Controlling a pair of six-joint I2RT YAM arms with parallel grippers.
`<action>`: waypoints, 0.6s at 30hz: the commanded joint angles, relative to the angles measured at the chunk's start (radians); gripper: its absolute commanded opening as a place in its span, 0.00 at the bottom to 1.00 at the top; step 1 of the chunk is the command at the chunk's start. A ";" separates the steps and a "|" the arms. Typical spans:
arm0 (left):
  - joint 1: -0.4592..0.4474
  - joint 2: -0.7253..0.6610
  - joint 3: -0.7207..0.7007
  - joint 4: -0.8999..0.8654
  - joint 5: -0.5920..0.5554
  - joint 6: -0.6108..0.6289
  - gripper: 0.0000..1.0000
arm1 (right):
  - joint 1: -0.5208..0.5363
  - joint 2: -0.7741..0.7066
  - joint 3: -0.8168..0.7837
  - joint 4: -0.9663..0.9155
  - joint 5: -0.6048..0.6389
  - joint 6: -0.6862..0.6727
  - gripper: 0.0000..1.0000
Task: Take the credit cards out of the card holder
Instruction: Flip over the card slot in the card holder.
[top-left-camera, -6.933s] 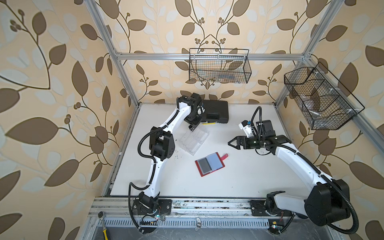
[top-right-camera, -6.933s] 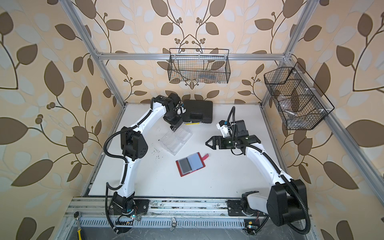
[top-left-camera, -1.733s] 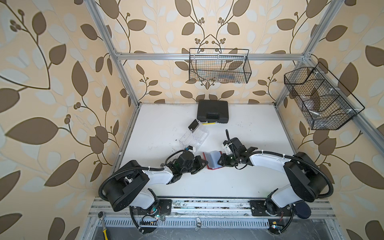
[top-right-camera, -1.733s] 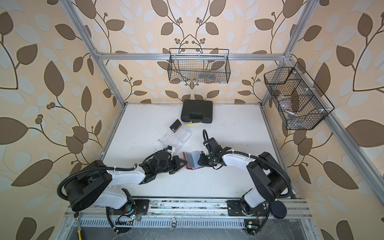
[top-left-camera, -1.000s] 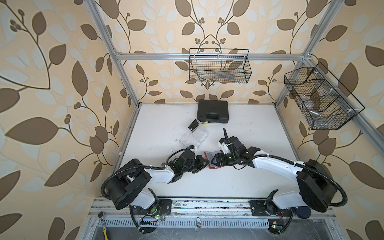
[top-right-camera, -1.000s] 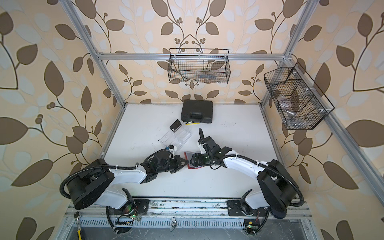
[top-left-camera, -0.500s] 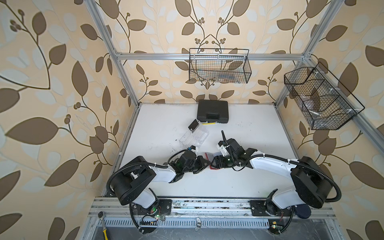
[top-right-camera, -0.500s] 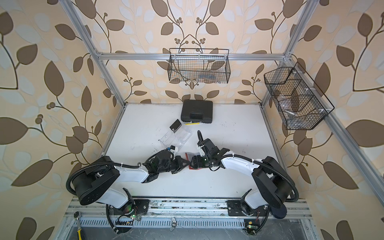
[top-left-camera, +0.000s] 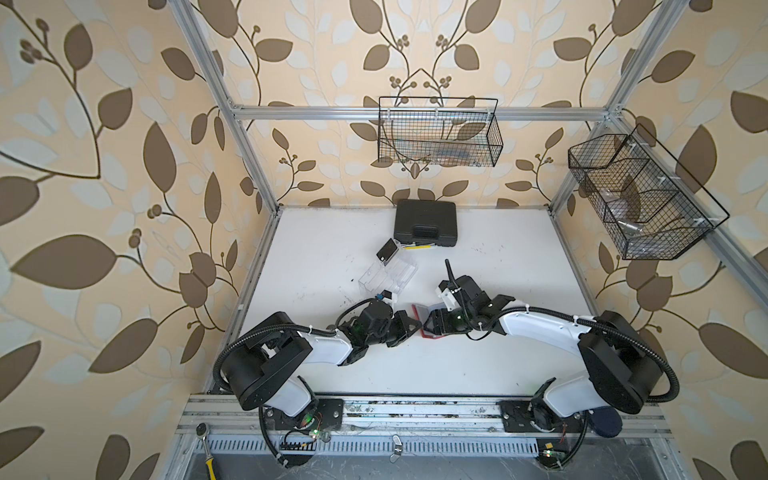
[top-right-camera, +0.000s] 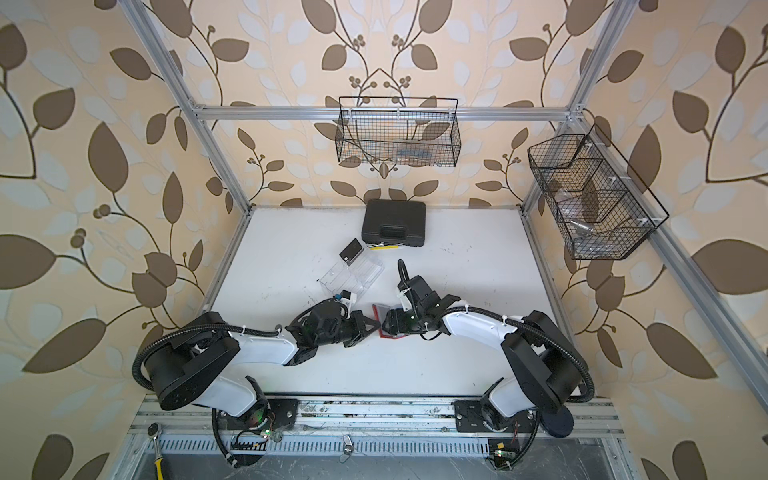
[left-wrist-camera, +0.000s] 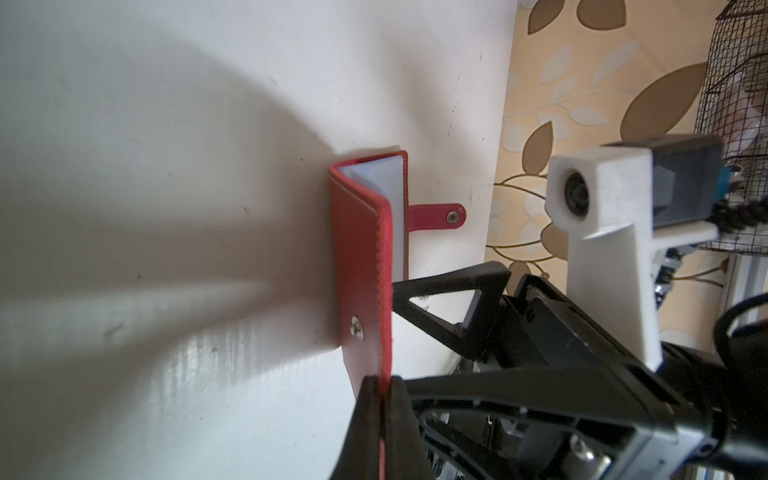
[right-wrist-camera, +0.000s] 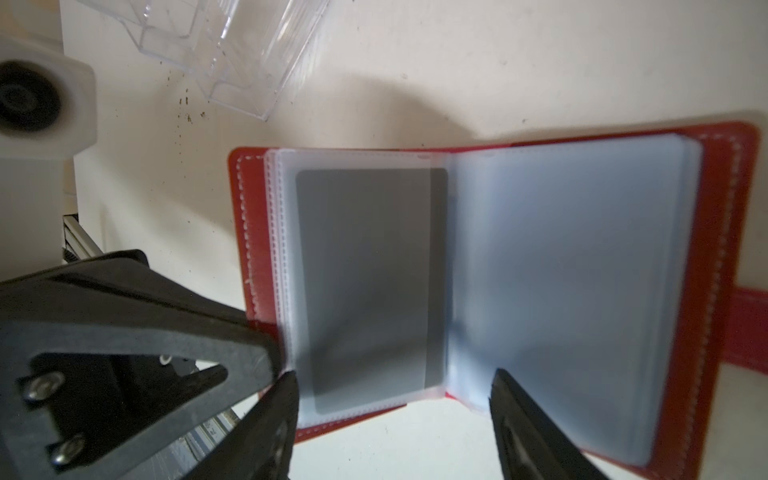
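Left gripper (left-wrist-camera: 380, 415) pinched shut on the red cover of the card holder (left-wrist-camera: 361, 249); right gripper (right-wrist-camera: 395, 384) spread open over its sleeves.

The left fingers clamp the cover's free edge and hold that half raised off the white table (top-left-camera: 457, 374). The right fingers stand apart at the edge of the open pages. One is just beside the sleeve holding a credit card (right-wrist-camera: 365, 282) — only a grey rectangle through the plastic, lettering unreadable. The facing sleeve is cloudy, so its contents cannot be told. In both top views the card holder lies mostly hidden under the two grippers. Beyond the card holder sits a clear tray (top-left-camera: 388, 276) with a dark card (top-left-camera: 386, 251) leaning at its far end — in it or against it, unclear. Farther still is a closed black case (top-left-camera: 424, 224).
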 joint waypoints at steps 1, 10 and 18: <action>-0.011 -0.013 0.029 0.044 0.015 0.013 0.00 | -0.006 0.014 -0.017 0.003 -0.018 -0.005 0.72; -0.011 -0.008 0.031 0.044 0.018 0.013 0.00 | 0.009 0.003 -0.012 0.009 -0.031 0.004 0.77; -0.011 0.009 0.038 0.061 0.035 0.010 0.00 | 0.035 0.029 -0.001 -0.026 0.013 0.002 0.77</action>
